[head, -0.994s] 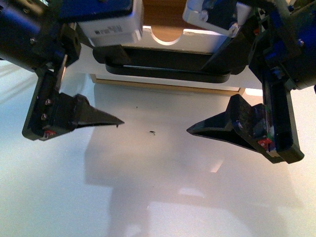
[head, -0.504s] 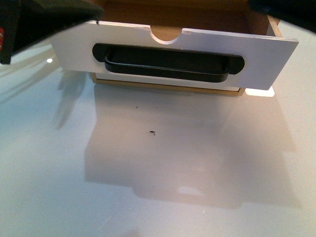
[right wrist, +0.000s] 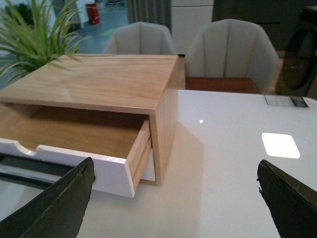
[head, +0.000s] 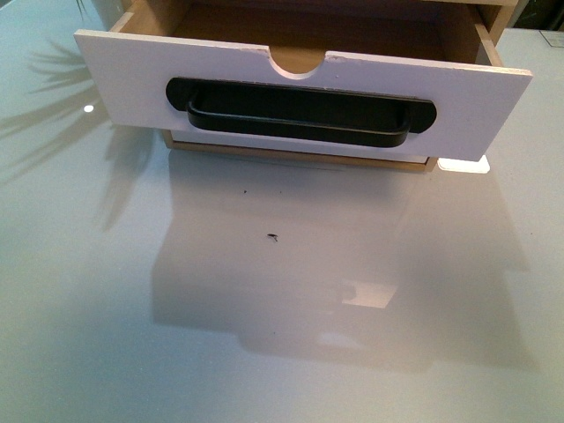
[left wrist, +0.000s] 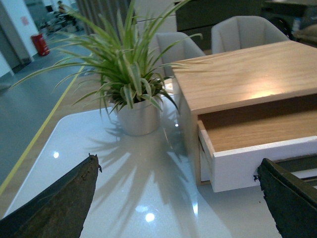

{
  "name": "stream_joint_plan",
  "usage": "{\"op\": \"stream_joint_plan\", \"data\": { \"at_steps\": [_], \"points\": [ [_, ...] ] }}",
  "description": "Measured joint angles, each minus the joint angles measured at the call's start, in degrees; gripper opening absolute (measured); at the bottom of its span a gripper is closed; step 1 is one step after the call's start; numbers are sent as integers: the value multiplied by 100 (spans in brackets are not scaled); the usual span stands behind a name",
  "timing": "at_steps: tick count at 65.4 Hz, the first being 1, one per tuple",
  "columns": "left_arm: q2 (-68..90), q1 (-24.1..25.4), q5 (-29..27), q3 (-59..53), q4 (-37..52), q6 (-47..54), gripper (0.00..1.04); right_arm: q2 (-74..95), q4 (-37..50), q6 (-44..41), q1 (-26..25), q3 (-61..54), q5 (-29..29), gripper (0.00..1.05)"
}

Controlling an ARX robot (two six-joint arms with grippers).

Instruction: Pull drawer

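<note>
The drawer point(head: 476, 97) stands pulled out of its wooden cabinet point(right wrist: 99, 79). Its white front shows the long black bar handle point(head: 295, 123) in a black recess and a semicircular notch point(head: 297, 63) on top. Neither gripper shows in the front view. In the left wrist view my left gripper point(left wrist: 178, 198) hangs open above the table, off the drawer's point(left wrist: 257, 163) left end. My right gripper point(right wrist: 176, 198) is open too, above the table beside the drawer's point(right wrist: 74, 166) right corner. Nothing lies between either pair of fingers.
The glossy white table point(head: 264, 335) carries a small dark speck point(head: 272, 236) in front of the drawer. A potted spider plant point(left wrist: 129, 74) stands left of the cabinet. A bright square patch point(right wrist: 280, 145) lies on the table to its right. Grey chairs point(right wrist: 230, 49) stand behind.
Both grippers, which hung open in front of the handle a second ago, have risen out of the front view. The drawer has stayed pulled out in the same place.
</note>
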Motion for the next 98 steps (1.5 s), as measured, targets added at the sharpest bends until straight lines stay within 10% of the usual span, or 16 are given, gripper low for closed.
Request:
{"op": "stream_joint_plan", "data": {
  "at_steps": [21, 51, 98],
  "points": [
    [-332, 59, -588, -293, 44, -955, 93, -780, -313, 903, -254, -254, 490, 95],
    [-1412, -157, -1226, -1093, -96, -953, 2, -1934, -839, -181, -247, -999, 431, 4],
    [-2723, -160, -1231, -1486, -933, -920, 3, -2533, -828, -205, -243, -1349, 431, 2]
  ]
}}
